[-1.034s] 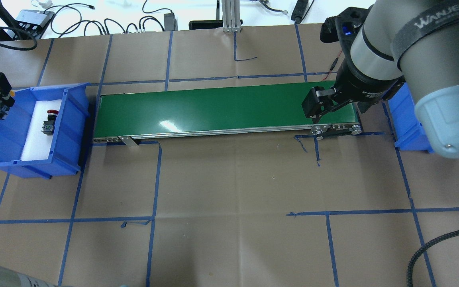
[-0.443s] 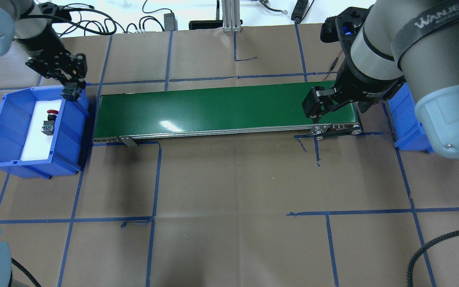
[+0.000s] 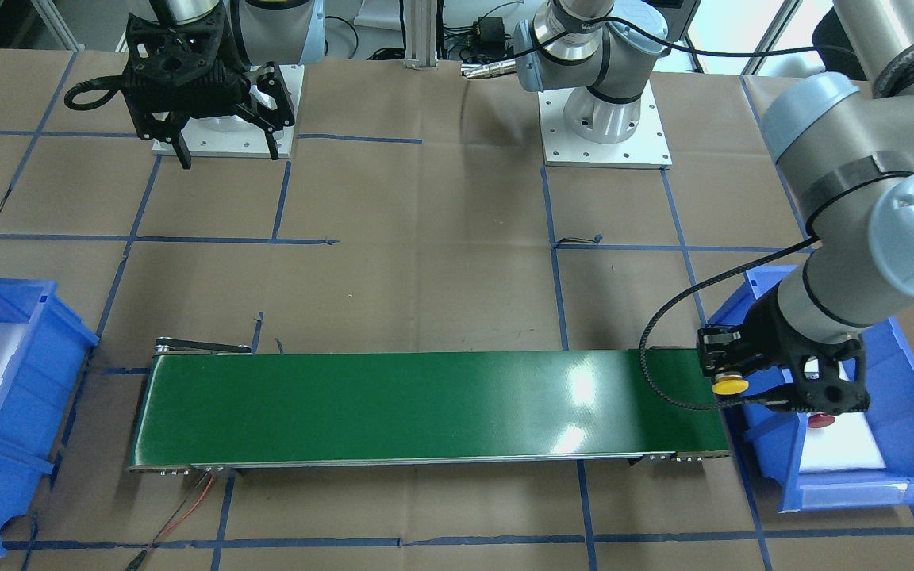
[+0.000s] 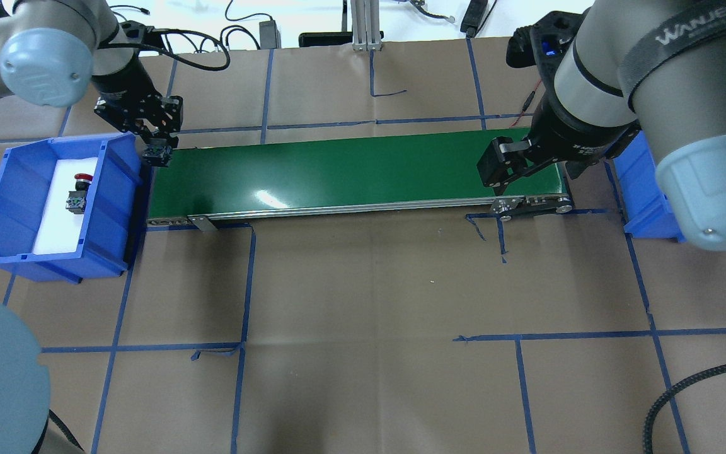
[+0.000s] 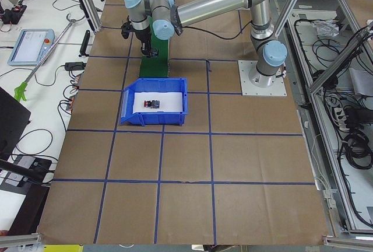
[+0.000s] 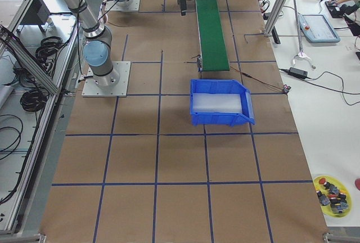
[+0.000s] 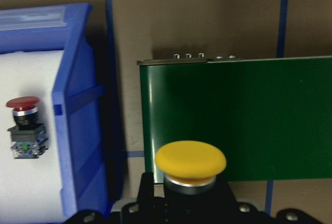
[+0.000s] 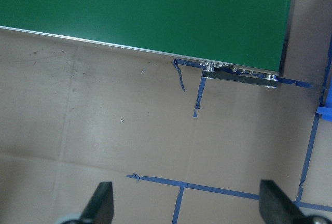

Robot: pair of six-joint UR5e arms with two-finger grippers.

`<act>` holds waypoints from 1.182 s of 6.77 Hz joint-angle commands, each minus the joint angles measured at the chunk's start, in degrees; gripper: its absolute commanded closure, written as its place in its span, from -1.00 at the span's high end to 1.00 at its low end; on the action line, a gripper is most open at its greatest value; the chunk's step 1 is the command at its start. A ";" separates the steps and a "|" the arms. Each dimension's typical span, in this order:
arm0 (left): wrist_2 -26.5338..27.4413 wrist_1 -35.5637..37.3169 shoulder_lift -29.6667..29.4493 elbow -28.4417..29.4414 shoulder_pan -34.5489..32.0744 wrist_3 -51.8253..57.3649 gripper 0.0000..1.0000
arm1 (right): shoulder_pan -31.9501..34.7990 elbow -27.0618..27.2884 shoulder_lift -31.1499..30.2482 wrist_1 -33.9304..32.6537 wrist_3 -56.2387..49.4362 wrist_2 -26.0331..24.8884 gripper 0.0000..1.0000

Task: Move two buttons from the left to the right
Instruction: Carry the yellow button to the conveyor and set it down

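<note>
Two buttons are well apart. The yellow button (image 7: 191,160) is gripped in the left hand (image 4: 157,146), whose fingers are closed on the part below the cap. It hangs above the left end of the green belt (image 4: 350,170), just past the wall of the left blue bin (image 4: 117,189). The red button (image 4: 79,190) lies on its side on the white foam inside that bin. The right hand (image 3: 229,157) hangs high over the counter (image 4: 369,284) beside the belt's right end, with its fingers spread wide and grasping nothing.
</note>
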 commanded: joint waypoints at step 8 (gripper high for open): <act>0.17 7.65 4.74 -5.57 0.35 0.24 1.00 | -0.28 -0.09 -0.09 -0.02 0.00 -0.09 1.00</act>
